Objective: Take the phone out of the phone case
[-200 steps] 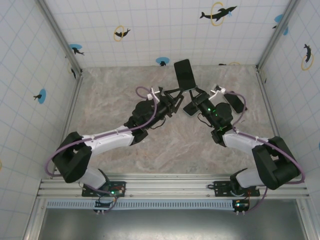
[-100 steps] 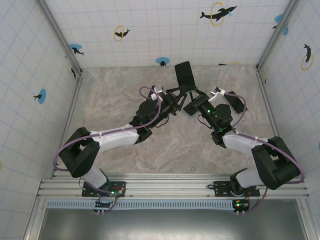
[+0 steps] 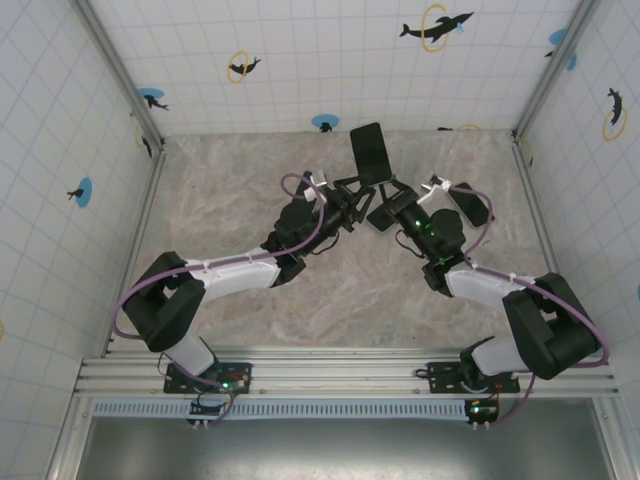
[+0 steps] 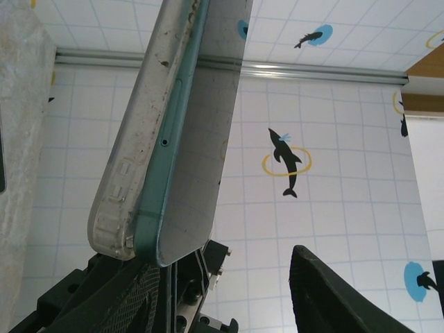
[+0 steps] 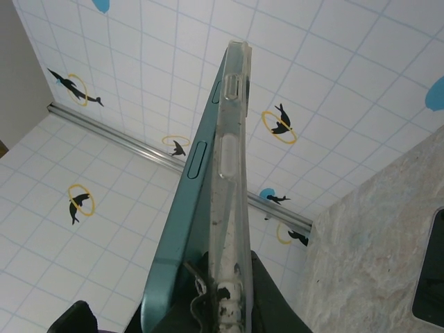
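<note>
Reaching in from the near rail (image 3: 340, 372), two arms meet over the middle of the marbled surface (image 3: 220, 190). Between them the phone (image 3: 369, 150) stands upright in the air, well clear of the stone. The right hand (image 3: 388, 200) is closed tight at the foot of the case (image 5: 226, 173), pinching the grubby clear shell from below. Seen edge-on from that wrist, the case runs up alongside the phone's teal edge, its top end standing a little proud of the phone.

The left hand (image 3: 355, 192) stands about half open at the phone's lower corner and has hold of nothing. From its wrist, one finger (image 4: 132, 298) sits under the corner of case and phone, though whether it touches cannot be told. The other finger (image 4: 333, 298) stands apart, with tiled wall showing in the gap. In that view the case lies along the phone's left side, its rounded corner jutting out past the teal edge.

Farther right, a dark slab (image 3: 470, 203) lies flat on the surface beside the right wrist. Beyond, dolphin-and-ring decals (image 3: 437, 25) dot the tiled back wall.
</note>
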